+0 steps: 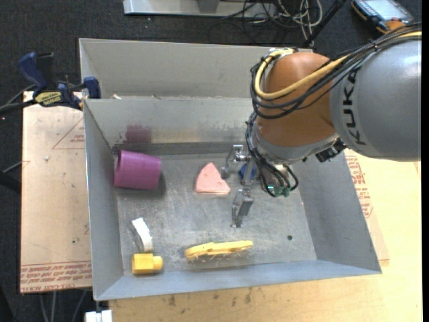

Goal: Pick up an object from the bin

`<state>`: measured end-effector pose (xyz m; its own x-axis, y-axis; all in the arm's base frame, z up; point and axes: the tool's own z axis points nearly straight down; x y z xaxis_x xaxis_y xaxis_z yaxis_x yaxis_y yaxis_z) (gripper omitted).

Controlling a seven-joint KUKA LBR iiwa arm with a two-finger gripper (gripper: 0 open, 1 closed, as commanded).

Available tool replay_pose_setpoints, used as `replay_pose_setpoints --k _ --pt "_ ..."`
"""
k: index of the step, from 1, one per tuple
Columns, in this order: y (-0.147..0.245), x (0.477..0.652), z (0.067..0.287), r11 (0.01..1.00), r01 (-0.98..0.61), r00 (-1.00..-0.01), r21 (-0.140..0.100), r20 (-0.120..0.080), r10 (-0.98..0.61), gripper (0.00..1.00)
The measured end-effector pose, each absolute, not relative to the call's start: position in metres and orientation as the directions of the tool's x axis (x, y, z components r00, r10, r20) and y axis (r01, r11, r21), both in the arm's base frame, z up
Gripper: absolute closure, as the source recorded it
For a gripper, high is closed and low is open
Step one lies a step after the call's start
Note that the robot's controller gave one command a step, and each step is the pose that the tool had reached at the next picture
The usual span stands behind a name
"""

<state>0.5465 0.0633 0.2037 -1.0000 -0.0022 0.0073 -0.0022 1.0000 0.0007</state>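
My gripper (238, 182) hangs low over the middle of the bin, under the arm's orange cover. It is open, one finger (239, 208) pointing toward the bin's front and the other toward the back wall, with a blue object between them. A pink wedge-shaped piece (212, 179) lies flat on the floor just left of the gripper, close to it but apart. A flat yellow toy (218, 249) lies near the front wall, below the gripper.
A purple cup (137, 170) lies on its side at the left wall. In the front left corner are a small white piece (142, 233) and a yellow block (147, 263). The arm covers the bin's right rear part.
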Motion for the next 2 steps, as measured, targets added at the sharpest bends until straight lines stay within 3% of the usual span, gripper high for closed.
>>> replay_pose_setpoints --k 1,2 --pt "0.063 0.547 0.206 1.000 -0.002 -1.000 0.001 0.005 -0.002 0.00" --pt "0.061 0.542 0.222 0.996 -0.091 -0.996 0.001 0.004 -0.091 0.00"
